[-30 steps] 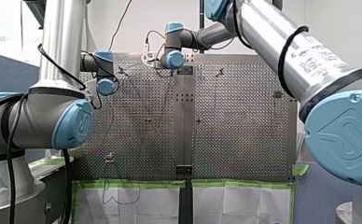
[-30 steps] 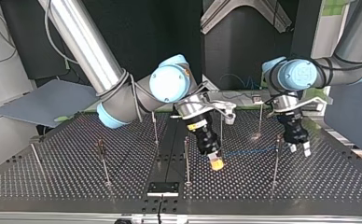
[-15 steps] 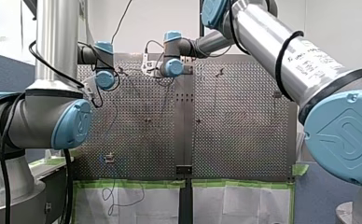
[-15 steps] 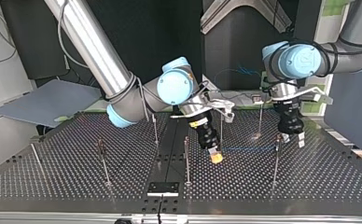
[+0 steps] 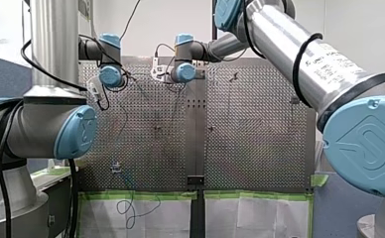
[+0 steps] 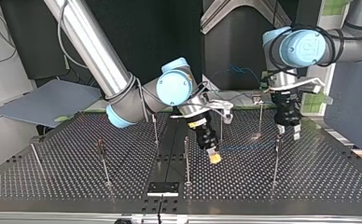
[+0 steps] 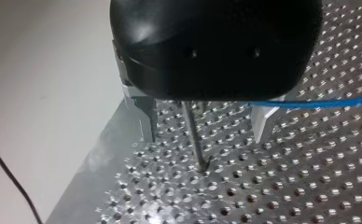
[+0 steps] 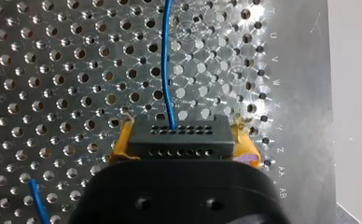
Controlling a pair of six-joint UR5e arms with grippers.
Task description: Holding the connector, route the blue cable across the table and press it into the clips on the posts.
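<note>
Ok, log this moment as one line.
right claw: shut on connector | blue cable: runs ahead from connector | left claw: open, astride post | cable pressed in: cannot tell

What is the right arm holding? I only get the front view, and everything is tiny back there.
Observer: The right wrist view shows the right arm's jaws shut on a black connector, with a yellow pad at each side.
Operator: Does anything come out of it?
Observer: Yes. In the top view the blue cable stretches from the connector across to a post by the left arm.
Operator: Is the left arm grabbing it?
Observer: No. The left wrist view shows the left arm's jaws open, with a post between them and the cable crossing one jaw.
</note>
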